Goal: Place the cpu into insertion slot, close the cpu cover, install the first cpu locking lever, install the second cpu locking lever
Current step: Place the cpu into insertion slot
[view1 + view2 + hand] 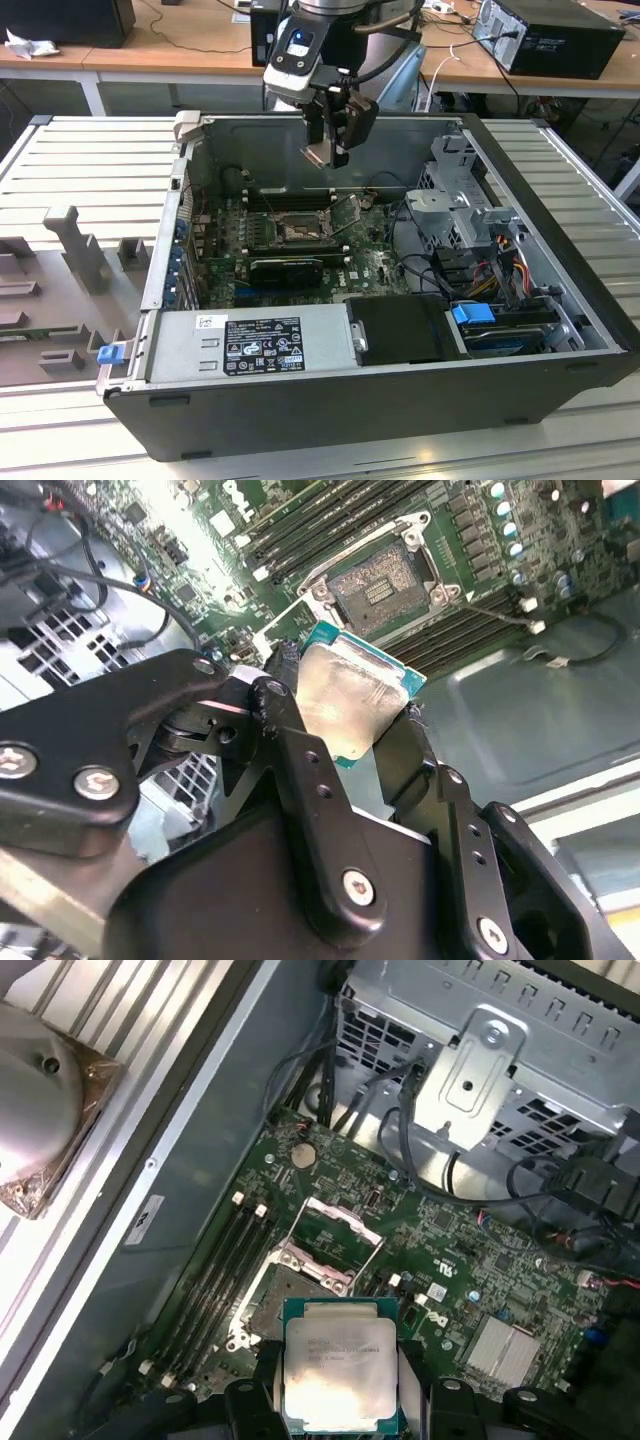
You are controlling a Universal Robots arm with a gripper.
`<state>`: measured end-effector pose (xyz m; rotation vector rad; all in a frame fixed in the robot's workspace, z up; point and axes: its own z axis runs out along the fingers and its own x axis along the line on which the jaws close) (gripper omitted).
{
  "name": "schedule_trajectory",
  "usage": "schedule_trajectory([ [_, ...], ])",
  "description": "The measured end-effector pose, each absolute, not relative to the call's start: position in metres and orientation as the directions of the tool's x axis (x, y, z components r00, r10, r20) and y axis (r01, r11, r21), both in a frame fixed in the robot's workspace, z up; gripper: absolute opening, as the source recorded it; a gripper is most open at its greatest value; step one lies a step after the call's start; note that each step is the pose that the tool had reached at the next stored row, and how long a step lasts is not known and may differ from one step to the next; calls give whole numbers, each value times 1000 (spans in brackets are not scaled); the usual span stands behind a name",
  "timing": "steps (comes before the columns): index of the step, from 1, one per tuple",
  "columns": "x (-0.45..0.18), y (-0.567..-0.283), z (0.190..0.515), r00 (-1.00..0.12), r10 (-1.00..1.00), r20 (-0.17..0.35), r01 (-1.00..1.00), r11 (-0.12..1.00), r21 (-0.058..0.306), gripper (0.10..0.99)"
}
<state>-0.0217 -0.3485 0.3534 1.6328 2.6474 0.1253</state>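
Observation:
My gripper (327, 150) hangs above the open computer case, shut on the cpu (317, 154), a flat square chip with a pale silver face and green edge. In both wrist views the cpu (345, 695) (338, 1360) sits between the black fingers (285, 705), clear of the board. The insertion slot (297, 229) (380, 588) (272, 1298) lies below on the green motherboard with nothing in it. Its cpu cover (345, 212) (333, 1235) stands tilted up, hinged at one side of the socket.
Long black memory slots (215, 1260) flank the socket. A black graphics card (285, 268) lies just in front of it. A power supply (250, 345) fills the case's near side; a metal drive cage (455, 190) and cables stand at the exterior view's right.

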Motion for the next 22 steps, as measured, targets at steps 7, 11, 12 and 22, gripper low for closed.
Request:
schedule_trajectory([
  [7,-22,-349,352,-258,966,18,963,255,83,541],
  [11,-22,-348,351,-199,980,18,977,197,83,541],
  [12,-22,-348,350,-194,981,18,978,191,83,541],
  [22,-22,-348,345,-158,987,18,984,156,83,541],
])
